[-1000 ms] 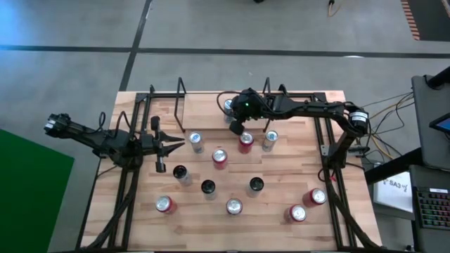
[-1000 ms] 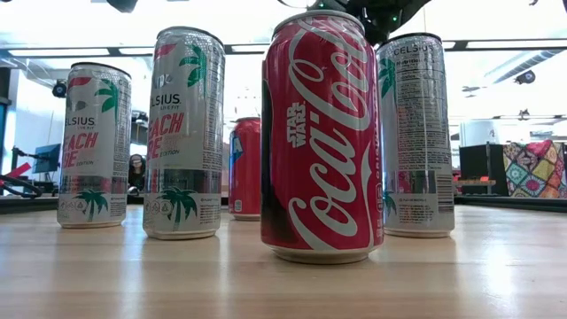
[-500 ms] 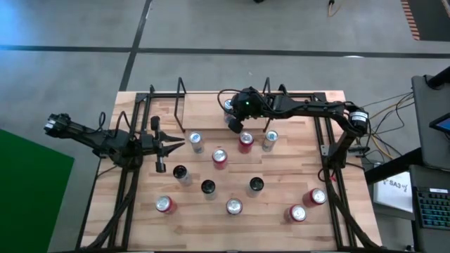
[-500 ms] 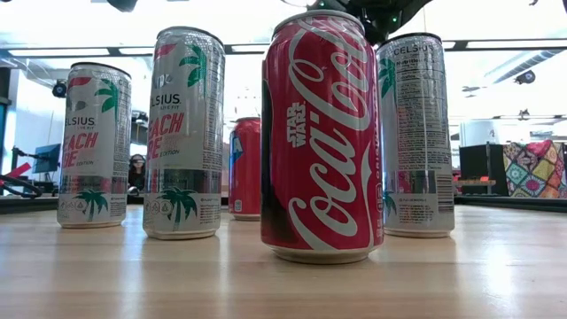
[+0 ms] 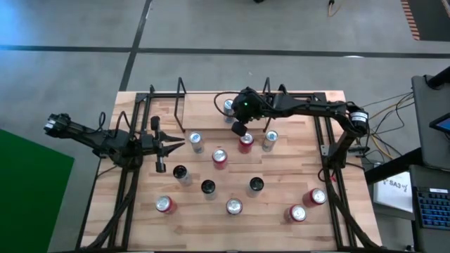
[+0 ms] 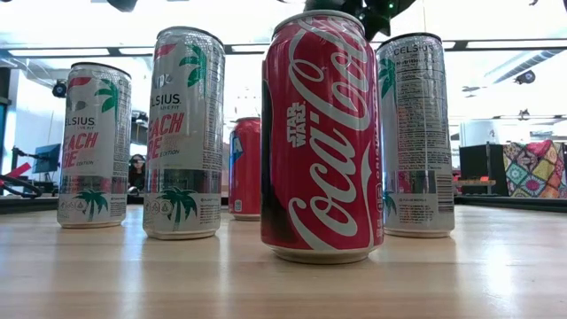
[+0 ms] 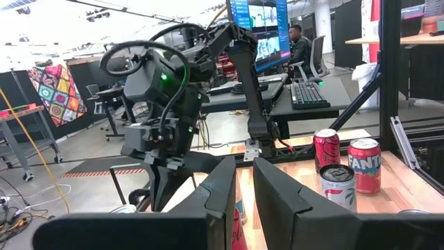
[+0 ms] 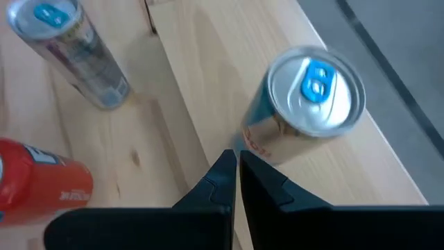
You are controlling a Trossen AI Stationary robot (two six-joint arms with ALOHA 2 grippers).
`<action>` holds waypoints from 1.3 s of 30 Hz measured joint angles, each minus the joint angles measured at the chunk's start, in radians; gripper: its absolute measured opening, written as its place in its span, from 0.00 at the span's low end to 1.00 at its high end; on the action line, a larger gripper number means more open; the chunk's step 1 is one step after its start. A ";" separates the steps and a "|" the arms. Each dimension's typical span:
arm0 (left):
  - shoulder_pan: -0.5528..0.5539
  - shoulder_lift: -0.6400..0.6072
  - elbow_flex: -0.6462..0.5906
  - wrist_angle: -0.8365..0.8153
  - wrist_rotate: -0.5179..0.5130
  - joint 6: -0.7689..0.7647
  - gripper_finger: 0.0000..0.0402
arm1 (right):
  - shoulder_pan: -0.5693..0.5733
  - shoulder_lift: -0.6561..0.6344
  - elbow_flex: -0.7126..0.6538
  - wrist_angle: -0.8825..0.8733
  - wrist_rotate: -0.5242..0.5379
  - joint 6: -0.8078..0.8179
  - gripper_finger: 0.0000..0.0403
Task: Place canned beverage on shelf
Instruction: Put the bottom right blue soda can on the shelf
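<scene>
We hover our right gripper (image 5: 239,129), fingers pressed together and empty, beside the silver blue-tabbed can (image 8: 305,111) already standing on the wooden shelf (image 5: 223,95). Next we need another can; the red one (image 5: 245,143) crowds us. Our left gripper (image 5: 160,145) waits closed.

**Cans spread over the wooden table, one on the shelf**

The shelf (image 5: 225,105), a wooden board between black rod frames, runs along the far edge of the wooden table (image 5: 232,232). A silver-topped can (image 5: 228,105) stands on it, near its middle. The right gripper (image 5: 239,129) hangs over the shelf, beside that can, fingers closed and empty. The left gripper (image 5: 179,145) sits well in front of the shelf's left end. A dozen more cans stand scattered in front of the shelf, among them a red can (image 5: 245,141).
</scene>
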 joint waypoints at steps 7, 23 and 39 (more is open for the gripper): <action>0.000 0.000 0.000 0.001 0.000 0.000 0.09 | -0.003 0.000 -0.010 0.081 0.003 -0.048 0.03; 0.000 0.000 0.000 0.000 0.000 0.008 0.09 | -0.031 0.001 -0.022 0.145 0.019 -0.076 0.03; 0.000 0.000 0.000 -0.002 0.000 0.008 0.09 | -0.038 0.001 -0.063 0.165 -0.018 -0.091 0.03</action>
